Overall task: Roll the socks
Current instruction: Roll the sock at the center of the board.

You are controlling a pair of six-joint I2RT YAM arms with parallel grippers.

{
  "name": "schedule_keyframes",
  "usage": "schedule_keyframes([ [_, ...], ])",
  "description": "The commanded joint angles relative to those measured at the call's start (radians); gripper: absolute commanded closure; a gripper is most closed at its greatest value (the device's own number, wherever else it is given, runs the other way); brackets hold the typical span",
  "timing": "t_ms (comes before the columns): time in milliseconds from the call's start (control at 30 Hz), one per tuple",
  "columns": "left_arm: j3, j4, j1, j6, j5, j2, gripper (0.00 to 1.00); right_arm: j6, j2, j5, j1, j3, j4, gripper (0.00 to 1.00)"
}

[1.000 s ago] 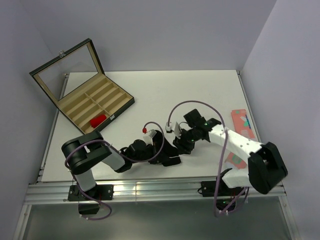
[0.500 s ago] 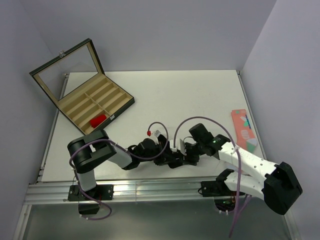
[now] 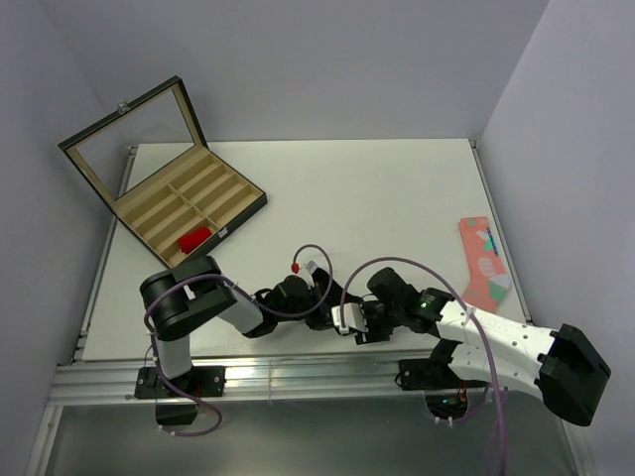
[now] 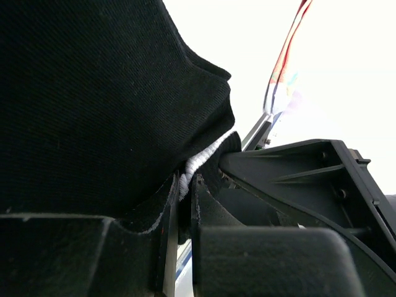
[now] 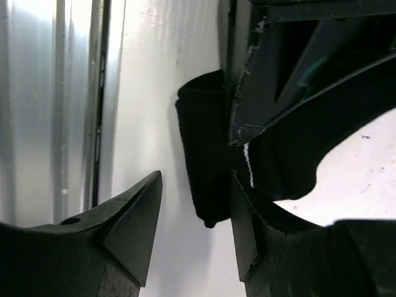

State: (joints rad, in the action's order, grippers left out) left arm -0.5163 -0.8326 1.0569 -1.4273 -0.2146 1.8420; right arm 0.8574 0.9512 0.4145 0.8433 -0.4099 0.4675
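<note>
Your right gripper (image 5: 195,179) has swung back to the near edge of the table (image 3: 377,188), meeting your left gripper (image 4: 185,185) at the black sock (image 4: 93,93).
Your left claw is clamped on the black sock, a white cuff stripe showing between its fingers. Your right claw stands half open, the sock's bunched end between its fingers. A salmon-pink sock (image 3: 483,263) lies by the table's right edge.
</note>
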Motion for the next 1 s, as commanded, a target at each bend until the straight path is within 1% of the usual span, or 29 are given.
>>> schedule_keyframes([
  [0,0.033,0.055,0.014,0.002,-0.043,0.043,1.0,0.009,-0.028,-0.065,0.011,0.037,-0.092,0.45],
  [133,0.027,0.082,0.014,0.014,-0.049,0.037,1.0,0.022,-0.055,-0.095,0.013,0.057,-0.127,0.45],
  [467,0.01,0.156,0.011,0.045,-0.054,-0.016,1.0,0.034,-0.003,-0.129,0.039,0.1,-0.204,0.46],
  [500,0.01,0.165,0.009,0.048,-0.052,-0.024,1.0,0.034,0.004,-0.128,0.042,0.091,-0.202,0.48],
  [533,0.01,0.174,0.009,0.053,-0.043,-0.039,1.0,0.032,0.024,-0.123,0.042,0.085,-0.193,0.57],
  [600,0.015,0.185,0.006,0.062,-0.037,-0.055,1.0,0.025,0.044,-0.1,0.043,0.068,-0.181,0.69],
  [633,0.019,0.182,0.003,0.065,-0.032,-0.067,1.0,0.02,0.064,-0.089,0.043,0.048,-0.162,0.78],
  [700,0.027,0.185,-0.001,0.079,-0.016,-0.079,1.0,0.019,0.093,-0.071,0.042,0.008,-0.132,0.8],
  [733,0.025,0.214,-0.003,0.088,0.001,-0.101,0.99,0.02,0.127,-0.05,0.043,-0.007,-0.094,0.81],
  [767,0.032,0.227,-0.003,0.1,0.048,-0.113,0.99,0.022,0.142,-0.043,0.042,-0.019,-0.077,0.82],
  [800,0.036,0.242,-0.003,0.103,0.069,-0.13,0.93,0.02,0.156,-0.042,0.042,-0.035,-0.058,0.82],
  [867,0.048,0.277,-0.003,0.116,0.136,-0.19,0.89,0.015,0.179,-0.048,0.043,-0.04,-0.055,0.82],
  [967,0.052,0.352,0.0,0.134,0.201,-0.289,0.81,0.005,0.184,-0.062,0.043,-0.041,-0.058,0.82],
])
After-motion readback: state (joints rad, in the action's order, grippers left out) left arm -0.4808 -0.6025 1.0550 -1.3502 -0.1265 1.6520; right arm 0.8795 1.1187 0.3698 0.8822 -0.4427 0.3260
